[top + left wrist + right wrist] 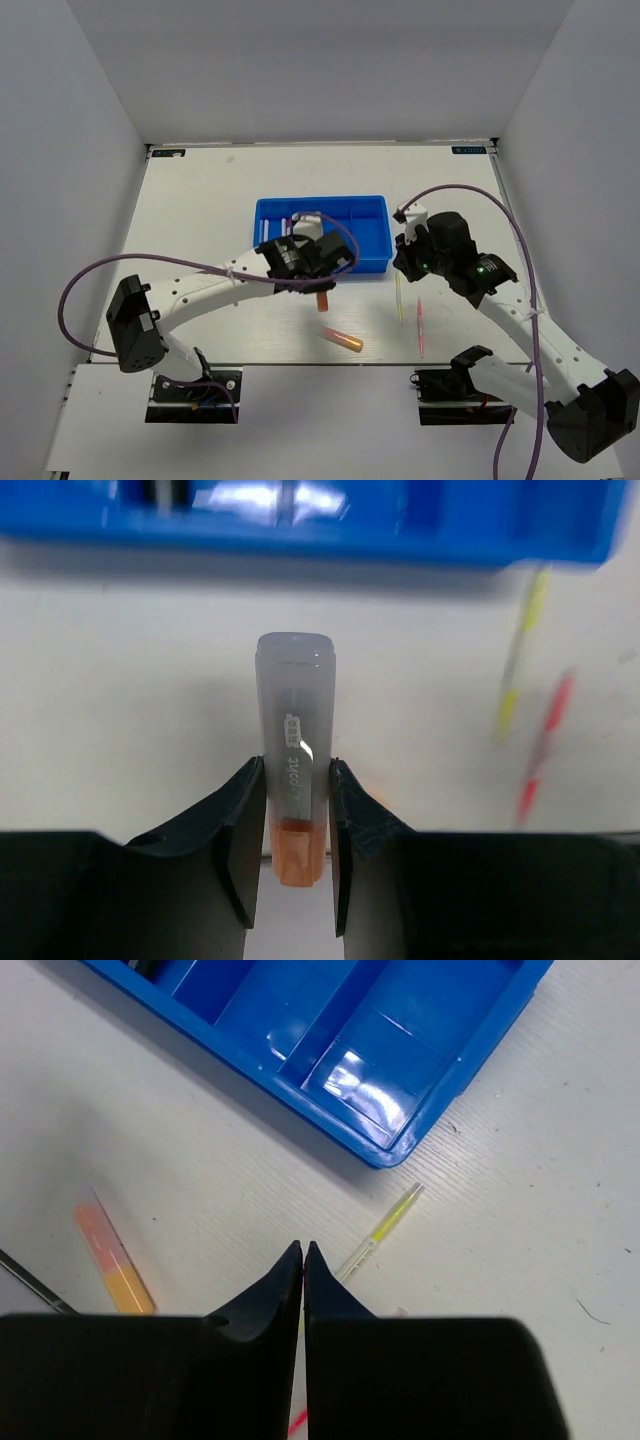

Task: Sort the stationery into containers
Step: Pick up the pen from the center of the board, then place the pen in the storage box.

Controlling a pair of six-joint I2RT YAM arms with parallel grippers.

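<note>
The left gripper (297,772) is gripping the orange highlighter (295,715) across its barrel, its jaws narrowed onto it, with the clear cap pointing toward the blue tray (480,525). In the overhead view that highlighter (322,298) is hanging just off the tray's (372,205) near edge, around the middle of the desk (200,200).

The right gripper (303,1252) is sitting pinched fully together with nothing showing between its jaws, just off the tray's near right corner. The yellow stick (385,1225) is lying right beside its tips.

A 2nd orange highlighter (342,340), the yellow stick and a pink stick (420,328) are lying loose toward the desk's near edge, so the sorting is looking partly done.

The step in hand seems to be carrying the gripped highlighter to the tray. The next move is calling for a lift over the near wall, a stop above 1 of the 4 compartments, and a release there.
</note>
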